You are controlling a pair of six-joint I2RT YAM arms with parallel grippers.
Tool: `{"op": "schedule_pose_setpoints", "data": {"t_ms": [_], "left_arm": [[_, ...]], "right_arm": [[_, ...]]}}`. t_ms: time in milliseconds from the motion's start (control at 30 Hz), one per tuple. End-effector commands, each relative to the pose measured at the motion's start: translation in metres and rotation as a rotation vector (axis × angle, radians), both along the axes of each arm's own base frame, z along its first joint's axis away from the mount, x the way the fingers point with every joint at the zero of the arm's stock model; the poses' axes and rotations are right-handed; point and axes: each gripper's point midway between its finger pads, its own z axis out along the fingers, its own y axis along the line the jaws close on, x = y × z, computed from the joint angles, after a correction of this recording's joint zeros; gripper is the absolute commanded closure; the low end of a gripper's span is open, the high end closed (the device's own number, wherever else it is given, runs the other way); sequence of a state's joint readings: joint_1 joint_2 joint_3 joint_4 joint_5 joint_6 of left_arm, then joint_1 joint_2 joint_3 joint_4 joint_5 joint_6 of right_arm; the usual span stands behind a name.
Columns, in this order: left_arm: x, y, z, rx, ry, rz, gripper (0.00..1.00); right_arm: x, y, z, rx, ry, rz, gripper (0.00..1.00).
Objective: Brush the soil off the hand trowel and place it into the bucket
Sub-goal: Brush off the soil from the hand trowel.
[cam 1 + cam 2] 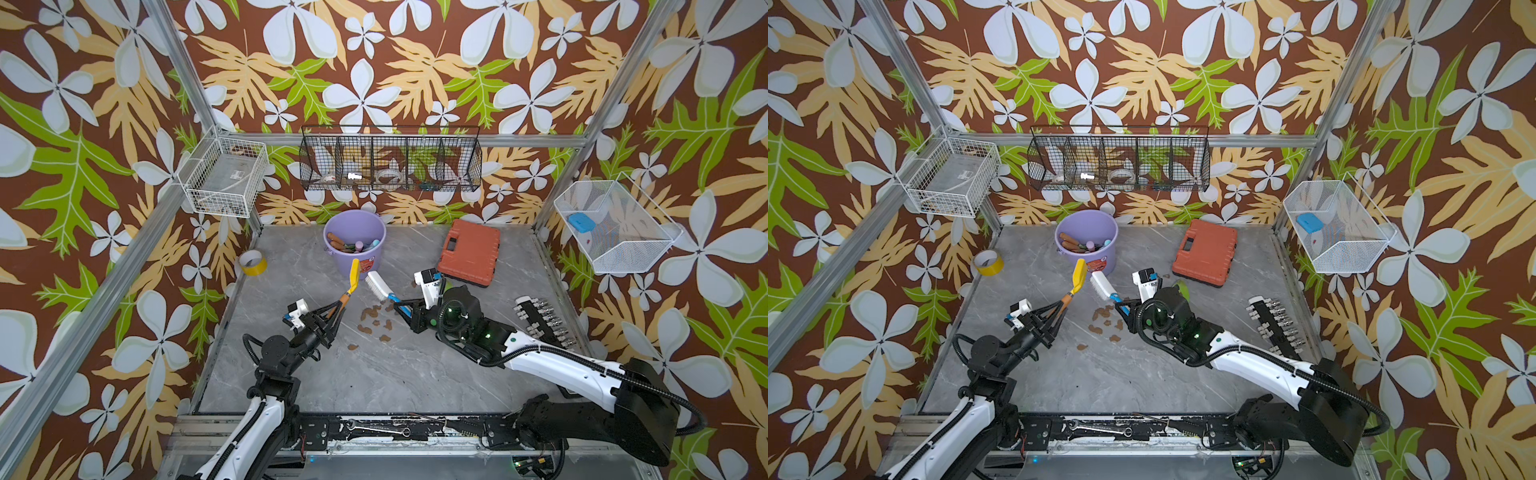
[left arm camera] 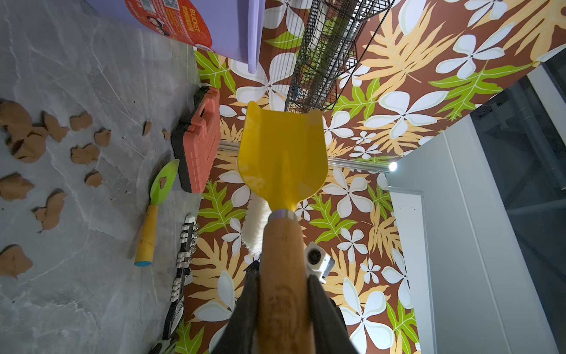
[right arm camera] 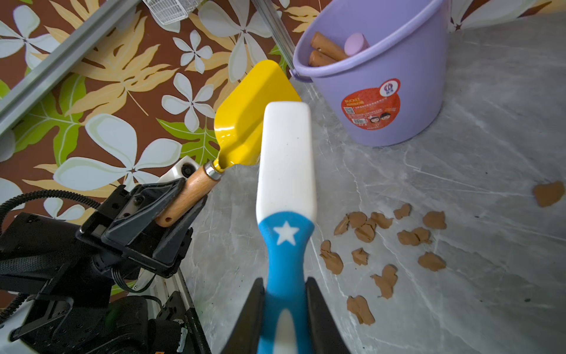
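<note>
Gripping the wooden handle of the yellow hand trowel (image 1: 353,277), the left gripper (image 1: 335,309) holds it raised just in front of the lilac bucket (image 1: 341,262), whose orange-red sticker (image 3: 370,105) reads "BUCKET". The right gripper (image 1: 402,308) clamps a white-and-blue brush (image 1: 377,286) beside the blade. Soil (image 1: 374,318) clumps lie on the table (image 1: 374,374).

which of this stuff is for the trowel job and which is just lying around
For the job: yellow-bladed wooden-handled hand trowel in left gripper; white brush with blue handle in right gripper; brown soil clumps; lilac plastic bucket.
Lying about: orange-red tool case; yellow tape roll; green-bladed trowel with yellow handle; black socket rail; metal wrench.
</note>
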State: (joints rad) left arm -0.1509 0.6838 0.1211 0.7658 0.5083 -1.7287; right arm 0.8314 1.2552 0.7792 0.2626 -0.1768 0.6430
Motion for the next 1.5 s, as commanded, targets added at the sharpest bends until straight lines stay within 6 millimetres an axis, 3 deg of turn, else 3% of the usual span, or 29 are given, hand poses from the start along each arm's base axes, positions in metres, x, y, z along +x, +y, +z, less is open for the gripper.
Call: {"op": "schedule_pose_setpoints", "data": {"t_ms": [0,167,567,733,833,900,967,1033,1100,1300,1367,1467], "left_arm": [[0.001,-0.004,-0.003,0.073,-0.014,-0.018,1.0],[-0.001,-0.005,0.004,-0.015,-0.049,-0.036,1.0],[-0.003,-0.004,0.017,-0.027,-0.084,-0.034,1.0],[-0.002,-0.004,0.016,-0.024,-0.082,-0.032,1.0],[0.002,-0.007,0.006,0.026,-0.054,-0.046,1.0],[0.008,-0.011,-0.007,0.142,-0.004,-0.059,1.0],[0.017,-0.01,-0.023,0.397,0.074,-0.064,1.0],[0.023,-0.006,-0.023,0.742,0.093,-0.082,1.0],[0.026,-0.012,-0.011,0.926,0.062,-0.101,1.0],[0.026,-0.032,0.002,1.283,0.001,-0.182,1.0],[0.024,-0.032,-0.001,1.478,0.003,-0.187,1.0],[0.021,-0.033,0.0,1.705,-0.033,-0.165,1.0]], "right_arm": [[0.006,-0.005,0.02,0.009,-0.069,-0.037,1.0],[-0.002,0.004,0.024,0.086,-0.065,0.017,1.0],[-0.006,0.026,0.018,0.145,-0.048,0.068,1.0],[-0.039,0.048,0.009,0.14,-0.017,0.203,1.0],[-0.044,0.027,0.001,0.086,-0.012,0.14,1.0],[-0.035,0.001,0.007,0.021,-0.066,0.041,1.0],[-0.018,-0.029,0.021,-0.025,-0.107,-0.071,1.0],[-0.002,-0.055,0.034,-0.075,-0.148,-0.164,1.0],[0.008,-0.071,0.047,-0.119,-0.184,-0.225,1.0],[0.016,-0.072,0.081,-0.172,-0.255,-0.23,1.0],[0.016,-0.064,0.08,-0.183,-0.244,-0.197,1.0],[0.016,-0.049,0.063,-0.216,-0.174,-0.13,1.0]]}}
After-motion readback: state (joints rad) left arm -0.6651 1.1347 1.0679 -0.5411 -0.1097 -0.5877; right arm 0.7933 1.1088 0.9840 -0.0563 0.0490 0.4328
